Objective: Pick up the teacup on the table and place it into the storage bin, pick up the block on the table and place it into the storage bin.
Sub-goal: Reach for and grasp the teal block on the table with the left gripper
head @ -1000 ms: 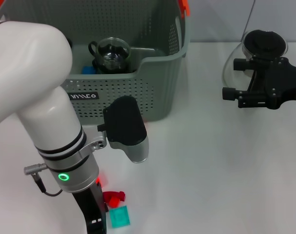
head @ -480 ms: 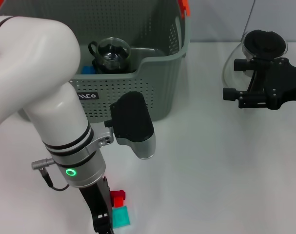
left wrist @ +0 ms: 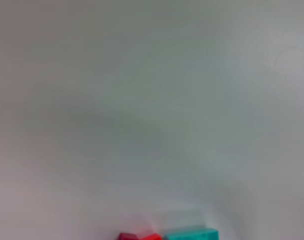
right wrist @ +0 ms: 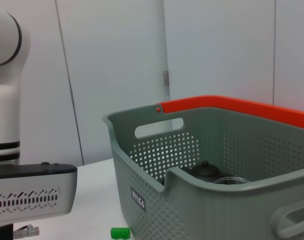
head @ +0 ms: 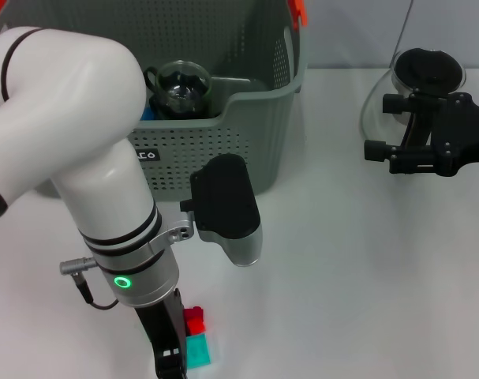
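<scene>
Three blocks lie together on the white table (head: 326,260) near the front edge: a dark red block, a bright red block (head: 195,320) and a teal block (head: 196,350) just in front of them, touching or nearly so. Left gripper (head: 170,355) is low over the table right beside them, on their left side; its fingers are out of sight, so whether they are released or clenched cannot be told. Left wrist view shows bare table with the red and teal blocks at one edge of the picture.

Storage bin (head: 263,150) sits at the back left of the table, grey and perforated, orange-red handle part at its rim. Inside it: a glass teacup (head: 182,85) with a dark handle, plus a small blue item (head: 147,113) partly hidden by the arm.

Right gripper (head: 393,126) hangs well off to the right, above a clear glass bowl (head: 424,75); jaws released, grasping nothing.

Right wrist view: bin seen from the side, a small green block (right wrist: 120,233) on the table near its base.
</scene>
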Controlling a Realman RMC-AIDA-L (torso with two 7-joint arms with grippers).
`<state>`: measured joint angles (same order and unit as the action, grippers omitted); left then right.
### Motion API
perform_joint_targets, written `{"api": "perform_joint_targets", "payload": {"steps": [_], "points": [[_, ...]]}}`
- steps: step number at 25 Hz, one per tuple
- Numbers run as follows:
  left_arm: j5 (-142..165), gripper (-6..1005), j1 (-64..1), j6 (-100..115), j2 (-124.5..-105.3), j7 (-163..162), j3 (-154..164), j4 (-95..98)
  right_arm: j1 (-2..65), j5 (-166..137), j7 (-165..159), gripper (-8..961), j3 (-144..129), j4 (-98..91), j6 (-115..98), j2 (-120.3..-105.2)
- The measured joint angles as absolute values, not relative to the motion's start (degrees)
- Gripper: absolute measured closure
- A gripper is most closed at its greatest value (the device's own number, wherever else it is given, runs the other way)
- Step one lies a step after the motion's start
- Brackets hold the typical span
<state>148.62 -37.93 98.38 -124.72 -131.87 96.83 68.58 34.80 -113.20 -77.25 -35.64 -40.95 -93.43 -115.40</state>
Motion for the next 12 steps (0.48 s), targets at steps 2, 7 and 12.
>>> {"api": "perform_joint_targets", "payload": {"steps": [2, 7, 12], "points": [[148.8, 109, -38.0, 97.9, -124.72, -131.9, 97.3, 68.6, 34.8, -113.2, -77.3, 26, -35.6, -41.0, -93.4, -115.40], [149.1, 113, -38.0, 97.1, -124.72, -131.9, 97.9, 68.9, 34.8, -113.2, -77.2, 27, -35.6, -41.0, -93.4, -115.32], [149.2, 117, -37.8, 96.6, -124.67, -131.9, 97.9, 70.2, 34.8, -113.1, -77.2, 26, -35.3, -41.0, -93.3, -115.30]]}}
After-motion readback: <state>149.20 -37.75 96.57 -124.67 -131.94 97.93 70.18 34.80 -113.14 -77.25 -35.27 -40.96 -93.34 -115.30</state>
